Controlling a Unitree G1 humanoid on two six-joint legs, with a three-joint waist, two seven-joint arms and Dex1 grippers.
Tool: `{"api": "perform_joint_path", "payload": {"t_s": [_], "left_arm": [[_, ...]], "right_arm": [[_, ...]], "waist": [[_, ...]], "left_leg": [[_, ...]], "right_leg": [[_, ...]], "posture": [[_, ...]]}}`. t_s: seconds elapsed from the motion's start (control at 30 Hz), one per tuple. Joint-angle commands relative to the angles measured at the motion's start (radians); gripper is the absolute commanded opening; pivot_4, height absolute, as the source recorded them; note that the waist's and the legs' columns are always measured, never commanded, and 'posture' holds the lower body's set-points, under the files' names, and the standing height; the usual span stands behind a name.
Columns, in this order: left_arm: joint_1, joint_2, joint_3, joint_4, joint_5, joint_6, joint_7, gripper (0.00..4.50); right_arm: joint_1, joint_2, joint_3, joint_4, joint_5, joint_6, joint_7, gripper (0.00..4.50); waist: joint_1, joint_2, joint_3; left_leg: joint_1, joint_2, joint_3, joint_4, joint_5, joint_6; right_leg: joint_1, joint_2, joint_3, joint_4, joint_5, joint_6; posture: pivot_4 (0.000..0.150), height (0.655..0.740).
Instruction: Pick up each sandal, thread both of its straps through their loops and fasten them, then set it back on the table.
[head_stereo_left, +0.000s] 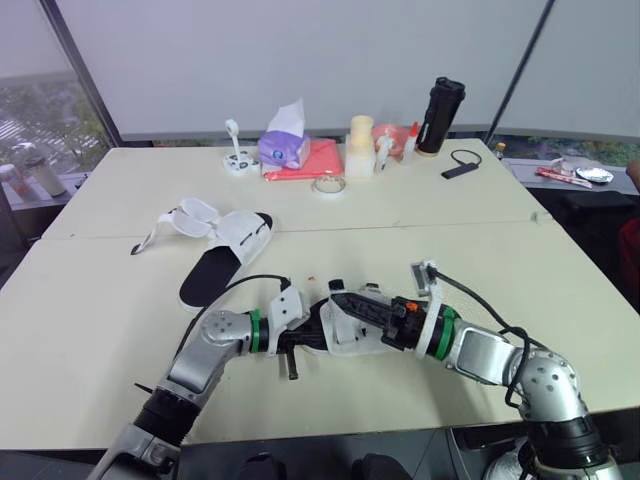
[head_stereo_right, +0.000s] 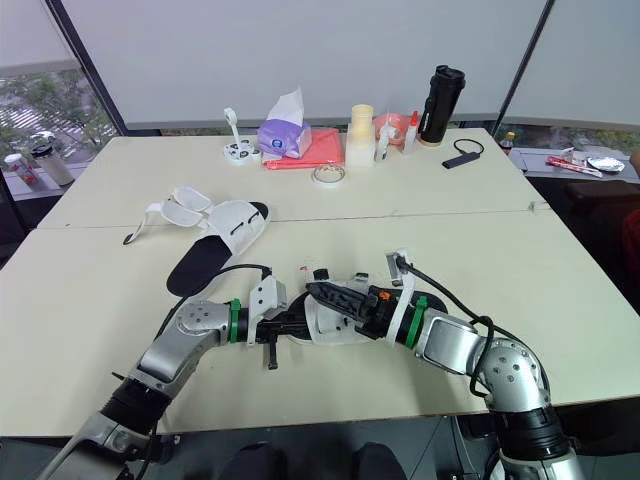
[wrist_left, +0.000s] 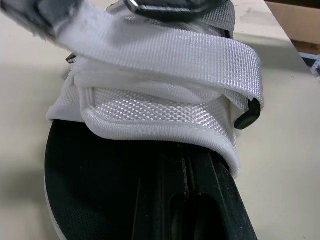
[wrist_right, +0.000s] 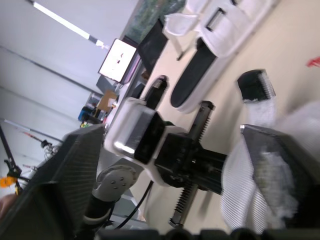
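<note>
Left gripper (head_stereo_left: 312, 338) clamps near sandal (head_stereo_left: 357, 341) by its sole. Right gripper (head_stereo_left: 342, 300) fingers spread over its strap (wrist_left: 165, 50). Second sandal (head_stereo_left: 228, 250) lies far left.

Even, soft daylight; faint shadows.

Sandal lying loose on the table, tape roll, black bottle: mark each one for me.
Loose sandal (head_stereo_left: 208, 275), left eye view, on its black footbed.
Tape roll (head_stereo_left: 328, 191), left eye view, on its near rim.
Black bottle (head_stereo_left: 438, 118), left eye view, middle of its body.
</note>
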Motion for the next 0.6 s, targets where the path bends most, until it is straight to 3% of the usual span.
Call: {"api": "perform_joint_path", "payload": {"t_s": [0.03, 0.17, 0.27, 0.33, 0.6], "left_arm": [[0.038, 0.024, -0.045, 0.068, 0.058, 0.050, -0.005, 0.00], [0.035, 0.025, -0.048, 0.073, 0.058, 0.046, -0.010, 0.00], [0.019, 0.017, -0.054, 0.088, 0.061, 0.043, -0.015, 0.00], [0.010, 0.009, -0.058, 0.100, 0.063, 0.039, -0.016, 0.00], [0.002, -0.003, -0.054, 0.119, 0.069, 0.027, -0.010, 0.00]], "right_arm": [[-0.030, -0.061, -0.071, -0.047, -0.057, -0.015, 0.059, 4.44], [-0.095, -0.144, -0.062, -0.057, -0.251, -0.063, 0.167, 4.44], [-0.199, -0.224, 0.102, -0.024, -0.547, -0.149, 0.322, 4.44], [-0.244, -0.228, 0.178, 0.028, -0.661, -0.188, 0.407, 4.44], [-0.404, -0.142, 0.276, 0.238, -0.802, -0.176, 0.662, 4.44]], "waist": [[0.001, 0.000, 0.000], [0.000, 0.000, 0.000], [-0.001, 0.001, 0.000], [0.000, 0.001, 0.000], [0.006, 0.001, 0.000]], "left_leg": [[0.000, 0.000, 0.000, 0.000, 0.000, 0.000], [0.000, 0.000, 0.000, 0.000, 0.000, 0.000], [0.000, 0.000, 0.001, 0.000, 0.000, 0.000], [0.000, 0.000, 0.001, 0.000, 0.000, 0.000], [0.000, -0.002, 0.001, 0.002, 0.000, 0.000]], "right_leg": [[0.000, 0.000, 0.000, 0.000, 0.000, 0.000], [0.000, 0.000, 0.000, 0.000, 0.000, 0.000], [-0.001, 0.001, 0.000, 0.000, 0.000, 0.000], [-0.001, 0.001, 0.000, 0.000, 0.000, 0.000], [0.000, -0.001, 0.000, 0.000, 0.000, 0.000]], "posture": [[0.150, 0.7394], [0.150, 0.7394], [0.150, 0.7394], [0.150, 0.7394], [0.150, 0.7394]]}}
